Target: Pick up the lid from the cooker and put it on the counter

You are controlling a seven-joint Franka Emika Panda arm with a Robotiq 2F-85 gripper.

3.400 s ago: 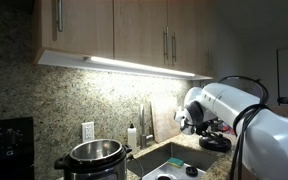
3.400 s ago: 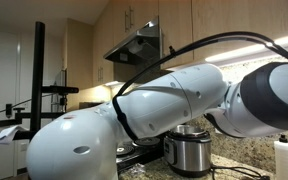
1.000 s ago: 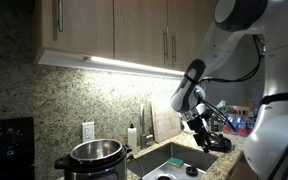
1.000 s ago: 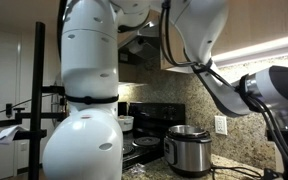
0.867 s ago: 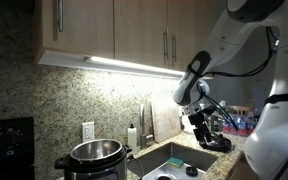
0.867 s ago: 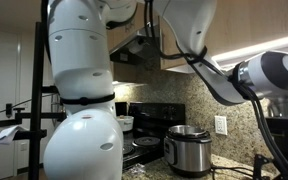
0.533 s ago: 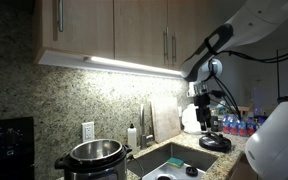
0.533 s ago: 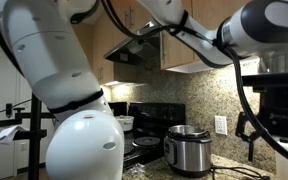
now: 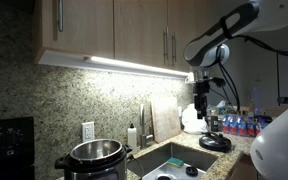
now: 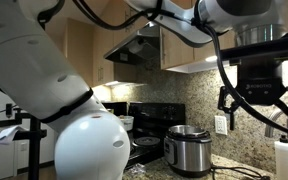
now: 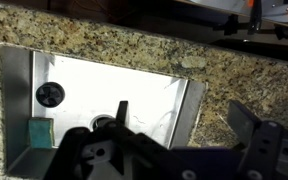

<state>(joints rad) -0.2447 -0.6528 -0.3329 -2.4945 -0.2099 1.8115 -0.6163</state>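
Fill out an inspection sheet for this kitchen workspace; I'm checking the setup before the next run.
Surface: speckled granite counter with a steel sink set in.
Job's things: cooker stands with no lid on top; black lid lies on the counter beside the sink.
Clutter: soap bottle, cutting board, water bottles, green sponge in the sink.
Grippers: gripper open, empty, above the sink's edge.
Cables: black cables run along the arm.
Surroundings: wooden cabinets, wall outlet, black stove.
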